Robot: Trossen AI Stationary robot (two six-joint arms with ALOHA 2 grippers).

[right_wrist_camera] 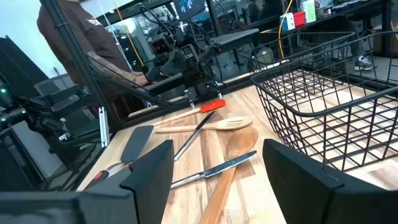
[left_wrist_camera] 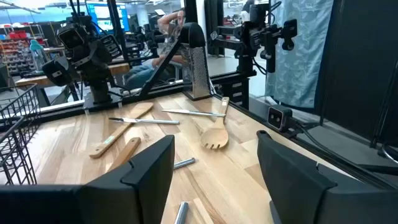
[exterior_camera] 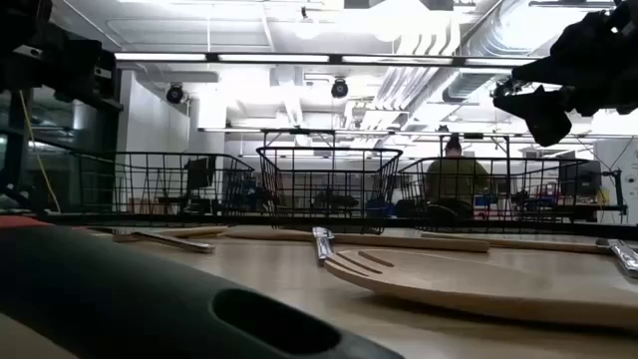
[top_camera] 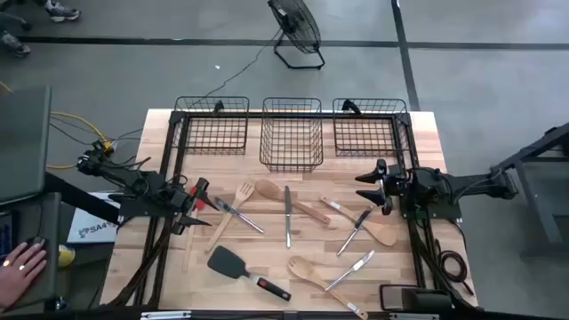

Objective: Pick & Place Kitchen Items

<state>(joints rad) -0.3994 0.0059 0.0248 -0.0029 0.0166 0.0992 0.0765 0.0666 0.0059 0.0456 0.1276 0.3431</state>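
Note:
Kitchen items lie spread flat on the wooden table point(top_camera: 133, 258): a wooden fork point(top_camera: 235, 210), a wooden spoon point(top_camera: 286, 199), a metal knife point(top_camera: 287, 216), a black turner point(top_camera: 238, 265), more metal cutlery point(top_camera: 354, 233) and wooden spoons point(top_camera: 318, 276). My left gripper point(top_camera: 203, 197) hovers open at the table's left, above a red-headed spatula point(right_wrist_camera: 211, 106), pointing right. My right gripper point(top_camera: 363, 185) hovers open at the right, pointing left. In the left wrist view the fork point(left_wrist_camera: 214, 134) lies ahead of the fingers. In the right wrist view a wooden spoon point(right_wrist_camera: 231, 154) and a knife point(right_wrist_camera: 214, 169) lie ahead.
Three black wire baskets point(top_camera: 212, 126) point(top_camera: 292, 133) point(top_camera: 366, 126) stand in a row along the table's far edge. A black frame point(top_camera: 169, 178) runs round the work area. A person's hand point(top_camera: 22, 262) rests off the table's left. A fan point(top_camera: 298, 31) stands on the floor beyond.

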